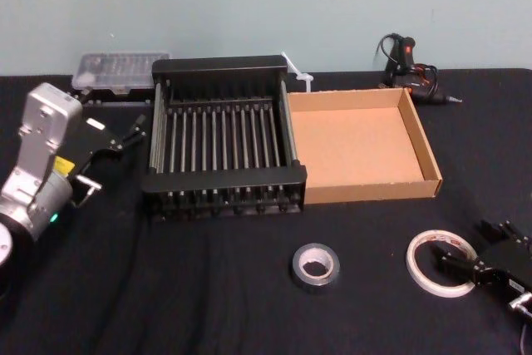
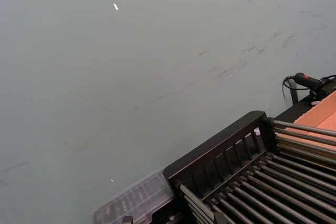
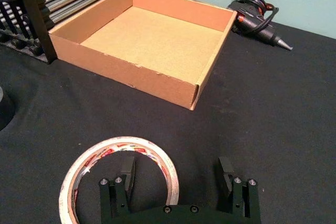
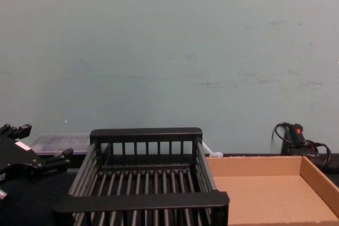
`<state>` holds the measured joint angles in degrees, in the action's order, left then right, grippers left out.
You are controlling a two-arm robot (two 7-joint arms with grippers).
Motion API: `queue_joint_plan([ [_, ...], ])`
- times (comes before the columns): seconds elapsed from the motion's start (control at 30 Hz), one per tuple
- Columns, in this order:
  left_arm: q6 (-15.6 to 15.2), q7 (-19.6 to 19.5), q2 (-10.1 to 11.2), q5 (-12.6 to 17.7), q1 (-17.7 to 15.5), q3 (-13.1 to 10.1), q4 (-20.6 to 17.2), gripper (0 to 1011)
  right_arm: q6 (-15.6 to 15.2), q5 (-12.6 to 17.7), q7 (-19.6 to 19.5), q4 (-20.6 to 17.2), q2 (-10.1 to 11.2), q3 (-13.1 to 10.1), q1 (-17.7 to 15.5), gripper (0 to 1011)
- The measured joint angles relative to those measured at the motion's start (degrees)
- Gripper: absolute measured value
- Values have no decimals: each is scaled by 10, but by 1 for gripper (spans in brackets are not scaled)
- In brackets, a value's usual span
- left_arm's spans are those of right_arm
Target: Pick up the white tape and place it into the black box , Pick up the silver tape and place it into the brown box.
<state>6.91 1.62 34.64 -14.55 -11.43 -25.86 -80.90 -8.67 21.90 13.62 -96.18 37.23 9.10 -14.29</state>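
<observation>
The white tape (image 1: pixel 440 262) lies flat on the black cloth at the front right. My right gripper (image 1: pixel 467 245) is open at table level with one finger inside the ring and the other outside it. In the right wrist view the roll's (image 3: pixel 118 148) right-side rim sits between the fingers of that gripper (image 3: pixel 177 166). The silver tape (image 1: pixel 316 265) lies flat left of the white roll, untouched. Behind them stand the black box (image 1: pixel 224 179) and, touching its right side, the brown box (image 1: pixel 366 191), both with nothing inside. My left gripper (image 1: pixel 116 155) hovers open left of the black box.
A black glue gun (image 1: pixel 411 68) with its cord lies behind the brown box. A clear plastic case (image 1: pixel 116 72) sits behind the black box's left corner, and a white object (image 1: pixel 297 74) pokes out between the boxes at the back. A wall closes off the rear.
</observation>
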Motion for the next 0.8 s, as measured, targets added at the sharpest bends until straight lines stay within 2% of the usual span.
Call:
queue_joint_plan([
  [0.23,0,0,0,0,0,0,0,1001,-4,-6,8,1,-8,-7,-1,1002],
  [0.6,0,0,0,0,0,0,0,1001,-4,-6,6,1,-7,-6,-2,1002],
  [0.8,0,0,0,0,0,0,0,1001,-4,-6,5,0,-7,-5,-2,890],
])
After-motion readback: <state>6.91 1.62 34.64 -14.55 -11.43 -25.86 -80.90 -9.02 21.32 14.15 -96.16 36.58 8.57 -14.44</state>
